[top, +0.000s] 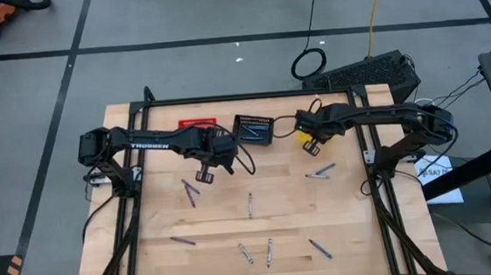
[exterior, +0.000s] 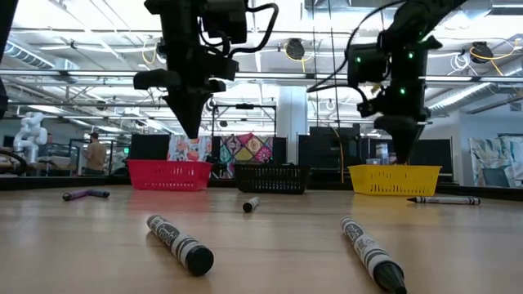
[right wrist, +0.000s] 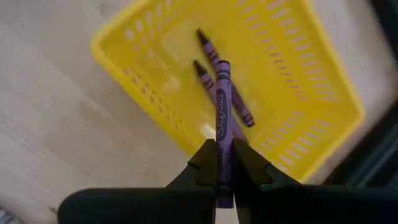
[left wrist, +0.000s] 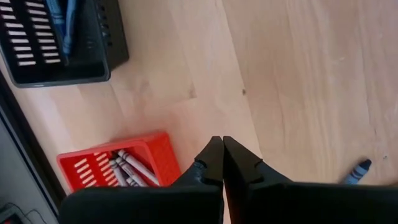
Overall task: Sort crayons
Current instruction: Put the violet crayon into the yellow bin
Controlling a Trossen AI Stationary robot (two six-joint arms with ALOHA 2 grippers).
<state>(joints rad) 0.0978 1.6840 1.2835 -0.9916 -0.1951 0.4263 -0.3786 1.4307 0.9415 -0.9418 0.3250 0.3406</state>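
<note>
one purple crayon [right wrist: 222,93] is pinched in the right claw [right wrist: 225,163], its long axis running straight out from the fingertips and its free end over the floor of the yellow basket [right wrist: 124,68]. two more purple crayons [right wrist: 217,59] already lie inside that basket, just beyond the held one. the coming move looks like a drop, and it turns on this: most of the held stick sits above the basket's floor, so a small reach further in should clear the wall. the left claw [left wrist: 222,163] is pressed closed and empty, hanging above the counter [left wrist: 298,81] near the red basket [left wrist: 93,168]. loose crayons [top: 188,191] remain scattered across the counter, nearer the left arm.
</note>
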